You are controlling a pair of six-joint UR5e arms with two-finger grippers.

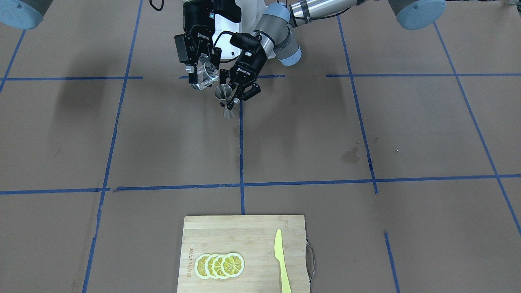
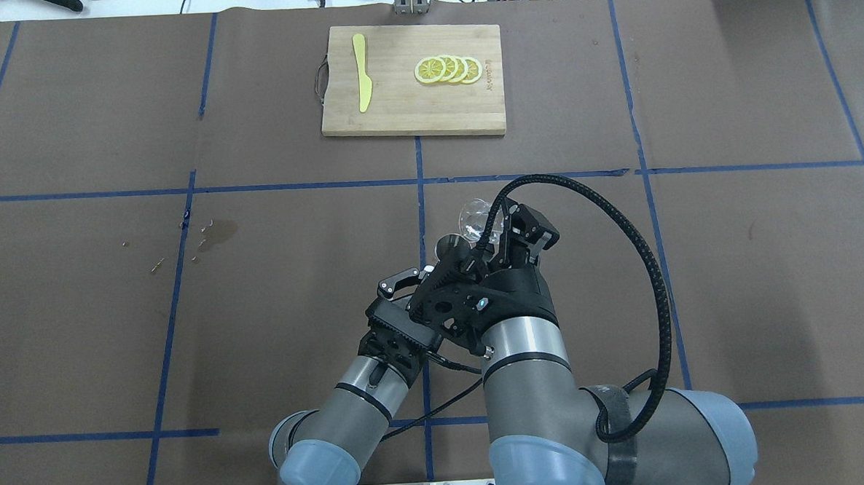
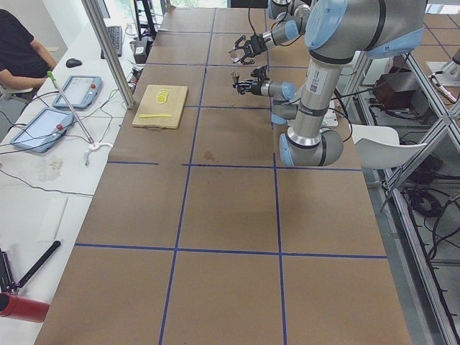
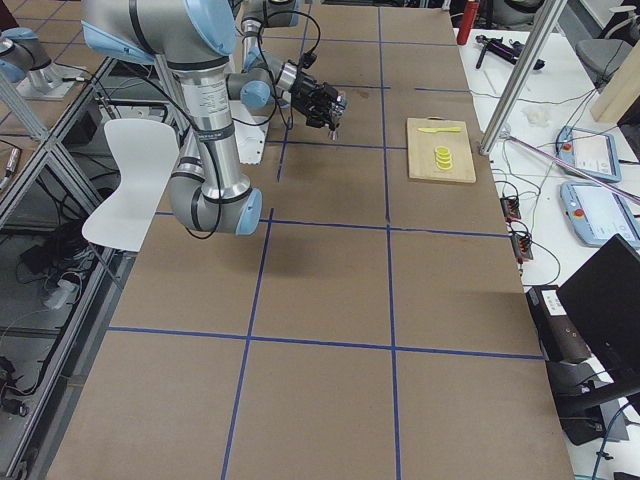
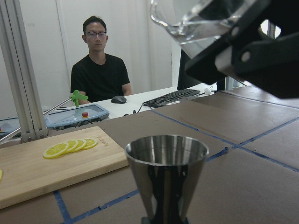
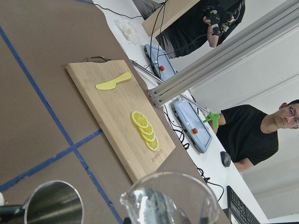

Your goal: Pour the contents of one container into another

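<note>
My right gripper (image 1: 202, 77) is shut on the clear glass cup (image 1: 208, 75), held off the table and tilted with its rim toward the jigger. My left gripper (image 1: 233, 101) is shut on the silver hourglass jigger (image 1: 223, 93) at its waist, keeping it upright just below and beside the cup. From overhead, the cup (image 2: 477, 217) sits just to the right of the jigger's open mouth (image 2: 447, 245). The left wrist view shows the jigger (image 5: 167, 172) upright with the cup's spout (image 5: 196, 21) above it. I cannot tell whether either holds liquid.
A bamboo cutting board (image 1: 252, 232) lies on the operators' side of the table with several lemon slices (image 1: 220, 265) and a yellow knife (image 1: 281, 260). A dark stain (image 1: 350, 155) marks the brown paper. Blue tape lines grid the surface. A seated person (image 5: 99, 70) is beyond the table.
</note>
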